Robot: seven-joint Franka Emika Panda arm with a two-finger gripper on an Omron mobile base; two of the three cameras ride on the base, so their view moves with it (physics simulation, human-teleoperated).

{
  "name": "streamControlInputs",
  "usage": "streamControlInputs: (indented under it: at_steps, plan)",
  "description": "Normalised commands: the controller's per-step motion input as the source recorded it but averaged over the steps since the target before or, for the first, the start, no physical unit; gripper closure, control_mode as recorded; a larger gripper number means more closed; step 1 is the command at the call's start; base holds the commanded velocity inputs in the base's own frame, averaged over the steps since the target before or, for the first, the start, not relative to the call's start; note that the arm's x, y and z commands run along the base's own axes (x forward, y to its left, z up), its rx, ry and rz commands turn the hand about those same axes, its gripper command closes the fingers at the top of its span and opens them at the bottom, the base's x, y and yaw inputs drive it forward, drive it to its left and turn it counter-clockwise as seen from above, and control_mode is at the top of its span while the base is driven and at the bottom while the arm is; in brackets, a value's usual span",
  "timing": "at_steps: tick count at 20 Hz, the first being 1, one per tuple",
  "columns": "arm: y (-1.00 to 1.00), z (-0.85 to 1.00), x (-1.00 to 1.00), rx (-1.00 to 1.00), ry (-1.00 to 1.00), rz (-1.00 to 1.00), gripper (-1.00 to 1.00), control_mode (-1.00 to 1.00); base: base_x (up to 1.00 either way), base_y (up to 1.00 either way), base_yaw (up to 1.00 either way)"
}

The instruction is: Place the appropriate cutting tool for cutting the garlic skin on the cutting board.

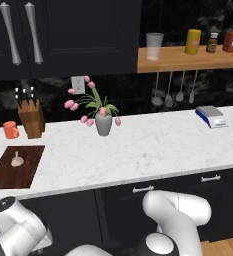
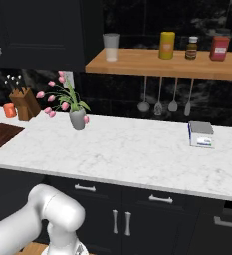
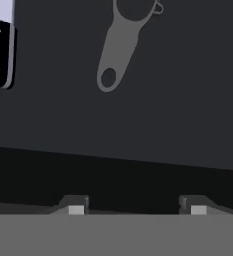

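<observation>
A: Hand view first. What did it show?

B: The gripper (image 3: 137, 210) had its two tips well apart with nothing between them, so it stood open and held nothing. It looked down at a flat dark surface. The knife (image 3: 1, 47) lay at the upper left of that view, black handle with pale dots, the silver blade cut off by the top edge. The peeler (image 3: 122, 46), grey metal, lay to the right of it, well apart, its looped head also cut by the top edge.

A: Was the gripper touching either?

B: No. Both lay well clear of the tips.

A: And the board?

B: In the left base view the board (image 1: 16, 167) lay flat at the near left of the white counter (image 1: 153, 145). The garlic (image 1: 17, 160) sat on it, toward its far end. No knife lay on it.

A: What stood around it?

B: The knife block (image 1: 31, 116) stood just beyond the board, with an orange cup (image 1: 10, 130) at its left. A grey vase (image 1: 103, 123) of pink tulips stood farther right. A scale (image 1: 211, 116) lay at the far right of the counter, under a wooden shelf (image 1: 188, 58).

A: The right base view?

B: The same counter, with the board at the left edge of that view.
</observation>
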Motion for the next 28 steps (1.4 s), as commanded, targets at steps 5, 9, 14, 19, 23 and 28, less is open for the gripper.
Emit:
streamControlInputs:
  at_steps: [5,9,14,19,23,28]
  plan:
    - [0.02,0.27,0.19,0.00,0.00,0.00,-1.00,-1.00,0.00,0.00,0.00]
    - [0.12,0.25,0.47,0.00,0.00,-0.02,-1.00,-1.00,0.00,0.00,0.00]
    - [0.07,0.00,0.50,0.00,-0.01,-0.01,-1.00,-1.00,0.00,0.00,0.00]
    - [0.49,-0.16,0.25,0.00,-0.03,0.00,-1.00,-1.00,0.00,0.00,0.00]
    - [0.52,-0.06,0.03,0.00,0.00,-0.01,-1.00,-1.00,0.00,0.00,0.00]
    - [0.27,-0.31,0.00,0.00,0.00,-0.02,-1.00,-1.00,0.00,0.00,0.00]
